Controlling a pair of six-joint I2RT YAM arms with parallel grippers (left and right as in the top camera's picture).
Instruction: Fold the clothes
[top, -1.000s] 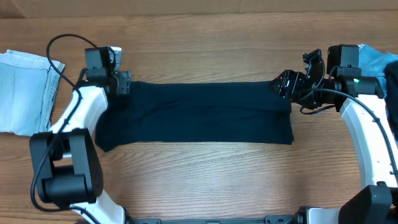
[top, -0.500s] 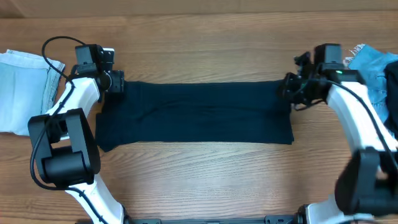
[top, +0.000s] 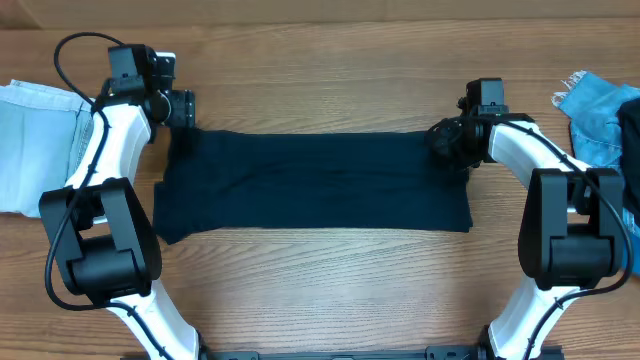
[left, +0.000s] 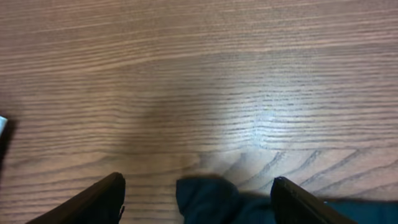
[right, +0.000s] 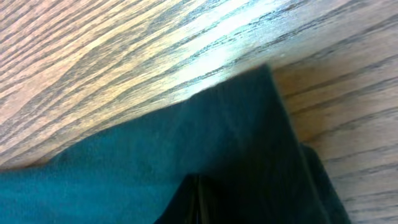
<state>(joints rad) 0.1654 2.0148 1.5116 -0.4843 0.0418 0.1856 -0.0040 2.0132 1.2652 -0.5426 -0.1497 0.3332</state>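
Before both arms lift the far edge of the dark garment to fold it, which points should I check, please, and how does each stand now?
1. Right gripper shut on the far right corner of the navy garment: ok.
2. Left gripper gripping the far left corner: not ok; the jaws are open and the corner still lies below them.
3. Garment spread flat on the table: ok.
4. Pale blue piece and brighter blue piece apart from the garment: ok.
5. Number of layers pinched by the right gripper: cannot tell.
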